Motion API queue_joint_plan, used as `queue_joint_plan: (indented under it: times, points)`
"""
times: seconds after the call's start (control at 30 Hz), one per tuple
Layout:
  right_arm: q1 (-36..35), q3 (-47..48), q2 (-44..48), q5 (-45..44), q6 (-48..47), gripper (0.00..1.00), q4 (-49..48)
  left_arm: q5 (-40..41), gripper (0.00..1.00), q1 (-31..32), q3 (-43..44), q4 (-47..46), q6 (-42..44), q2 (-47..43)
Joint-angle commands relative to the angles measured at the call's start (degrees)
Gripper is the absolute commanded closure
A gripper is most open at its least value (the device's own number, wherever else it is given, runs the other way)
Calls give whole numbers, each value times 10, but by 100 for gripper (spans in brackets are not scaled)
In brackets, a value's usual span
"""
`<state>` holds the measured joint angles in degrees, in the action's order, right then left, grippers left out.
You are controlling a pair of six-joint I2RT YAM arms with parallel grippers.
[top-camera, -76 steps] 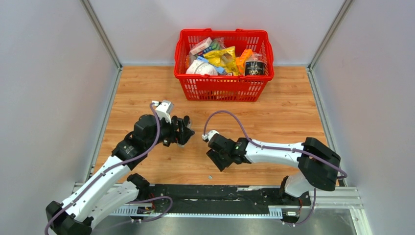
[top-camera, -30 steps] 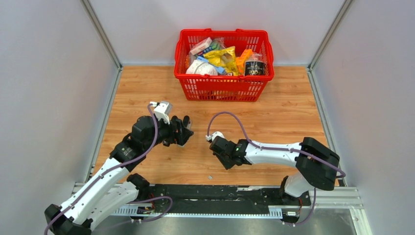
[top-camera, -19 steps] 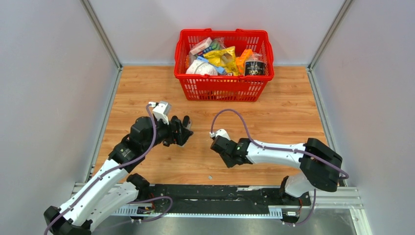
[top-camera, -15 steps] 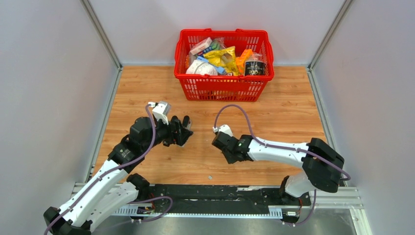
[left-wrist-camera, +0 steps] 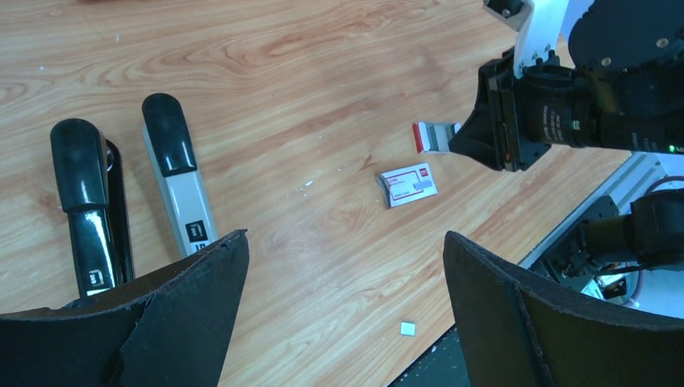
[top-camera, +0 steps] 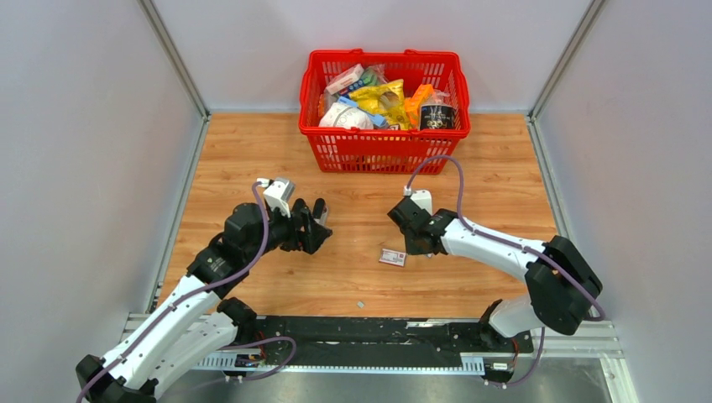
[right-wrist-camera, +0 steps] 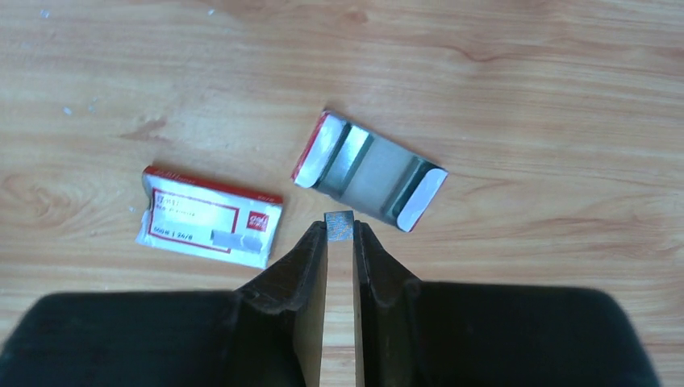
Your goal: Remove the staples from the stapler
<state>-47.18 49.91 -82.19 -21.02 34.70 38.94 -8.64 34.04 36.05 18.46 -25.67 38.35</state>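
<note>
Right pincer (right-wrist-camera: 339,235) pinching what seems staples (right-wrist-camera: 339,225), left pincer (left-wrist-camera: 343,246) wide apart

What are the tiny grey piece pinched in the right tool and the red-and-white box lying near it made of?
The staples held in the right tool look like bare metal: silvery-grey, with a dull sheen and square edges. The red-and-white box is probably thin printed card: it is matte, with printed lettering and slightly crumpled edges, though it might be coated paper.
</note>
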Motion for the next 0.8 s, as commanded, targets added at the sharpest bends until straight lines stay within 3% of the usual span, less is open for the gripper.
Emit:
queue_joint_plan:
  times: [0.0, 0.77]
  points:
    - [25, 13, 1, -31, 47, 83, -11, -18, 3, 0, -5, -25, -5, -8]
    - [58, 12, -53, -83, 142, 83, -37, -37, 3, 0, -6, -35, 13, 7]
